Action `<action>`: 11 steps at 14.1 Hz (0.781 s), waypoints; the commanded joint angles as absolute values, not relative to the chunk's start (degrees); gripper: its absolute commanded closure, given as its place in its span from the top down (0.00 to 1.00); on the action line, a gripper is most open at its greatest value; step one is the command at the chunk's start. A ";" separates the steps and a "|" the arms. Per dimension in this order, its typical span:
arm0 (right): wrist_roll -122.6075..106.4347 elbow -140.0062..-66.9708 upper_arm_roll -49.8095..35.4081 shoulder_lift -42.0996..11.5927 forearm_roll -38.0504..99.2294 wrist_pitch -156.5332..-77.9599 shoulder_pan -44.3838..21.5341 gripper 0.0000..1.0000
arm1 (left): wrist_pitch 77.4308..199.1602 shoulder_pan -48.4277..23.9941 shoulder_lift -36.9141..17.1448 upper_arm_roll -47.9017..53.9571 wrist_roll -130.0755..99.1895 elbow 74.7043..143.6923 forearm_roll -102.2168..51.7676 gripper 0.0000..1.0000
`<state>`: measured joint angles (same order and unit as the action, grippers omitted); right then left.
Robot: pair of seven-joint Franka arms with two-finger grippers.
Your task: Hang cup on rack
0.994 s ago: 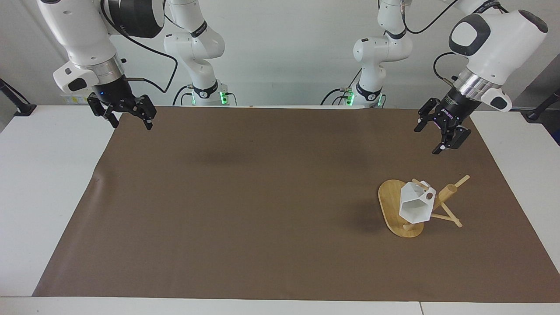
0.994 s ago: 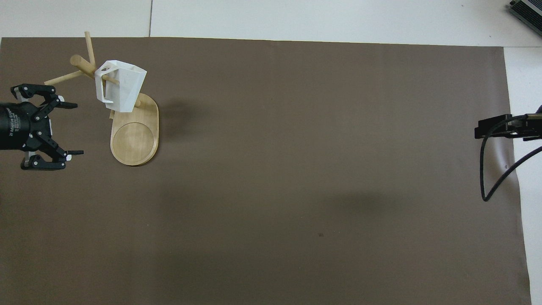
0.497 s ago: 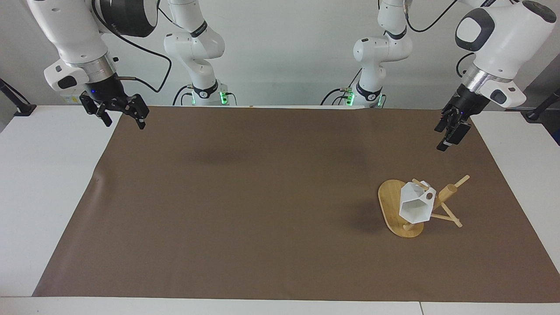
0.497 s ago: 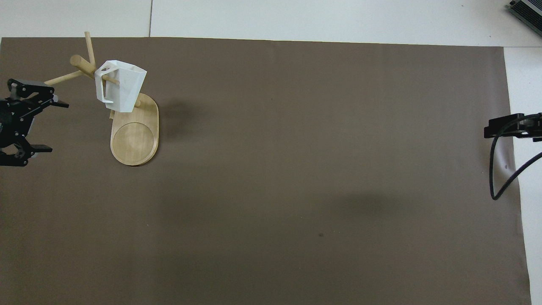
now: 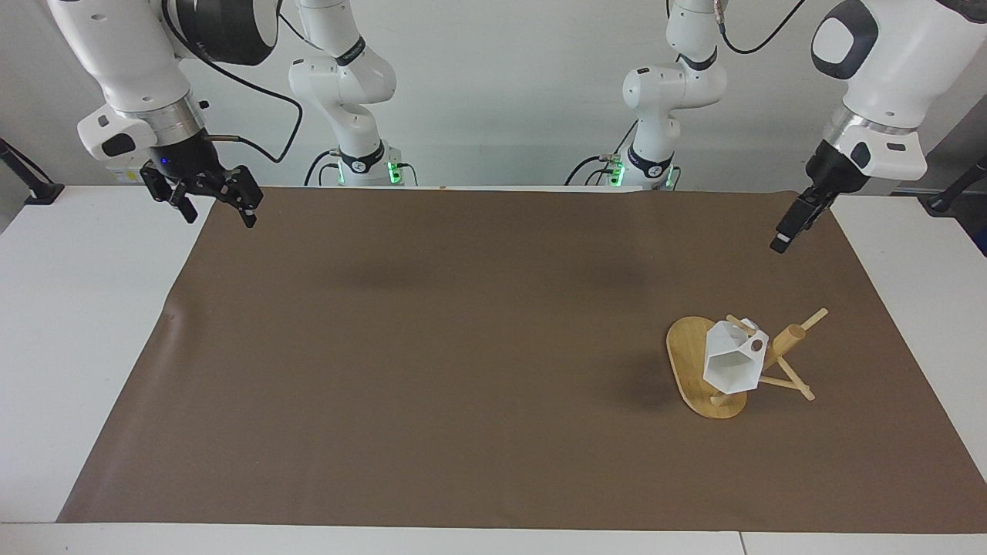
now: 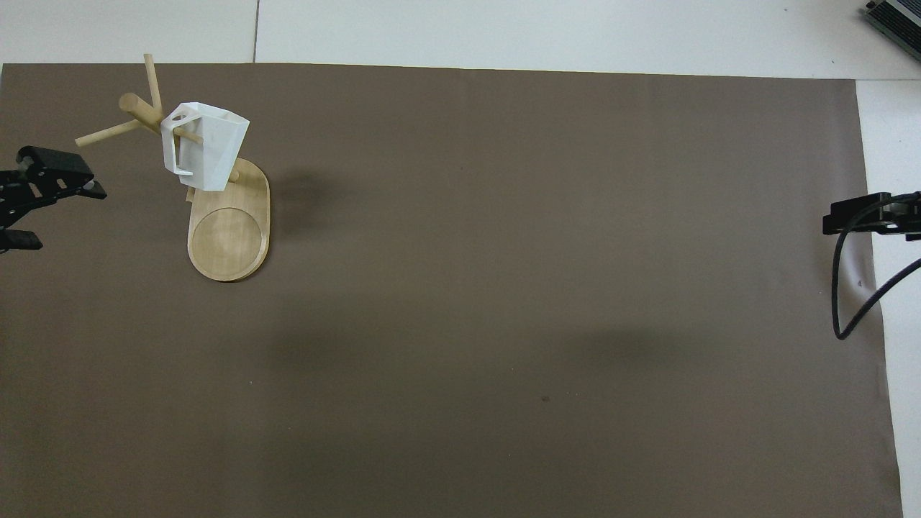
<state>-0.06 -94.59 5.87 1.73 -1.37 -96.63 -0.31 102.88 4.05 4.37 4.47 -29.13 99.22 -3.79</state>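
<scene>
Where the facing view begins at its upper left, the right gripper point(image 5: 216, 202) hangs over the corner of the brown mat point(image 5: 432, 347), its fingers spread wide with nothing between them. In the overhead view only a black edge of it and a looping cable show at the right border point(image 6: 863, 214).

Moving across to the lower right of the facing view, the rack point(image 5: 698, 370) stands on the mat with its oval base flat and its pegs crossing the round post. The cup point(image 5: 731, 364) hangs on it — one peg passes through the hole in its handle, its six-sided mouth turned toward the camera, its body tilted over the base. In the overhead view both sit in the upper left point(image 6: 230, 230), the cup point(image 6: 209, 147) above the base.

At the upper right of the facing view the left gripper point(image 5: 794, 223) is up in the air over the mat's edge, empty, jaws apart — seen edge-on here, the gap shows at the left border of the overhead view point(image 6: 43, 205).
</scene>
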 commanded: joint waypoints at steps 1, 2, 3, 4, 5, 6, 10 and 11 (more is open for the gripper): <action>0.18 -94.92 4.92 2.55 -1.23 -95.62 0.97 1.00 | 99.85 4.04 3.96 4.39 -17.88 96.15 -1.93 1.00; 0.18 -94.92 4.92 2.55 -1.23 -95.62 0.88 1.00 | 99.58 3.87 3.87 4.39 -14.01 95.89 -1.93 1.00; 0.26 -94.92 5.01 2.55 -1.23 -95.62 0.70 1.00 | 98.54 3.69 3.69 4.39 -10.93 95.19 -1.93 1.00; 0.26 -94.92 5.01 2.55 -1.23 -95.62 0.70 1.00 | 96.87 2.82 3.60 4.31 -7.51 94.14 -1.76 1.00; 0.35 -95.01 5.01 2.55 -1.23 -95.62 0.70 1.00 | 95.12 1.42 3.43 4.05 -3.90 92.48 -1.67 1.00; 0.35 -95.01 5.01 2.55 -1.23 -95.62 0.70 1.00 | 92.66 0.62 3.08 2.56 -1.95 90.37 -1.32 1.00; 0.35 -95.01 5.01 2.55 -1.23 -95.62 0.70 1.00 | 82.64 -1.14 -1.22 0.88 4.30 81.23 0.17 1.00; 0.35 -95.01 5.01 2.55 -1.23 -95.62 0.70 1.00 | 81.75 -1.14 -1.75 1.05 4.57 80.25 0.18 1.00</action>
<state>-0.06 -94.59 5.86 1.73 -1.37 -96.62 -0.28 85.79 0.29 1.90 1.77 2.68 85.99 -1.54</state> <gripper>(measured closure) 0.000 0.000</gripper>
